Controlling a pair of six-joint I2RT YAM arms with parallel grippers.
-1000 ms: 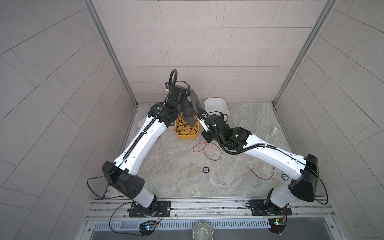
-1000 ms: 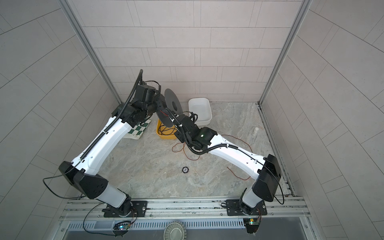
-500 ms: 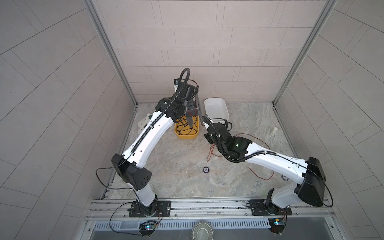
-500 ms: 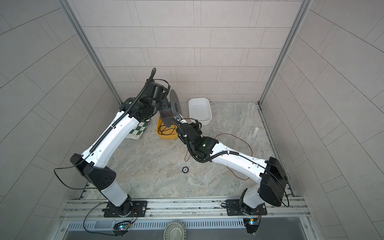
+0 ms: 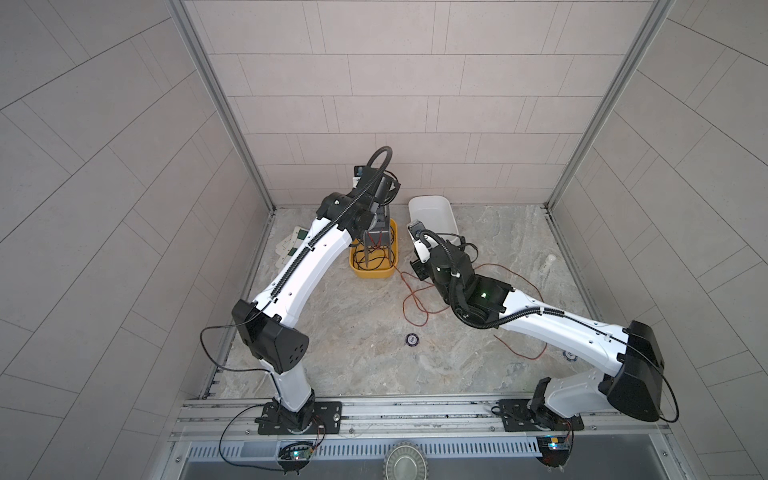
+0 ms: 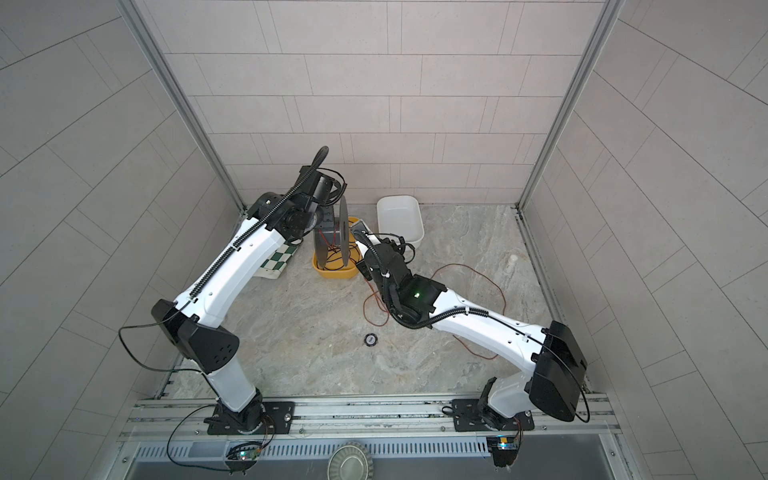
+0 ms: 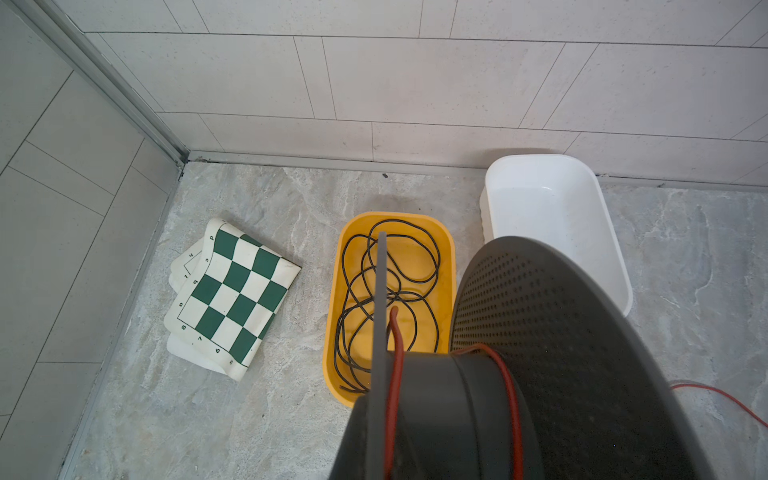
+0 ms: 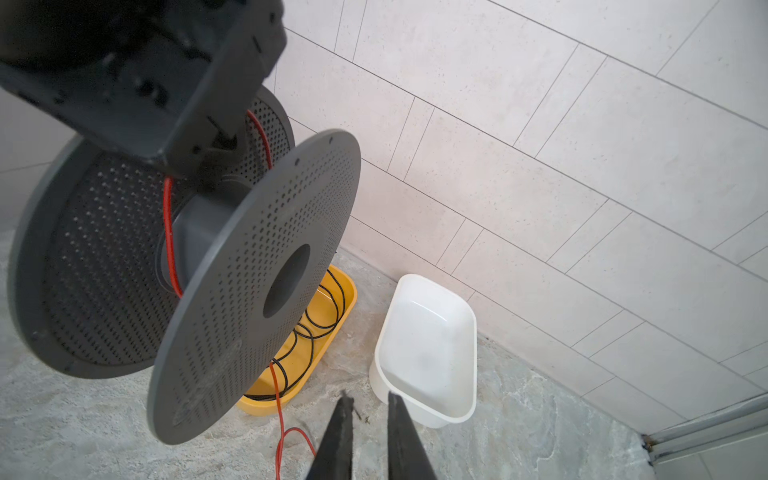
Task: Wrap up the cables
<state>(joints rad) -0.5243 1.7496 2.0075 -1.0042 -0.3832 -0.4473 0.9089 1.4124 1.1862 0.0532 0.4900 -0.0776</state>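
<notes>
Black jaws of the right gripper (image 8: 369, 400) stand slightly apart, empty; the left gripper's (image 8: 222, 145) are clamped on a grey perforated plastic spool (image 8: 257, 266) above a yellow plastic tray (image 7: 395, 216). Thin red wire (image 8: 168, 232) barely circles the hub (image 8: 199, 232); most lies looped on the worktop (image 5: 353, 332) to the right. Writing: only border letters and digits on the folded green-checked chess mat (image 7: 232, 299).

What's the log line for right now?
left gripper: shut on spool | spool: raised near yellow tub | red wire: partly wound, rest on tabletop | right gripper: open, empty
</notes>
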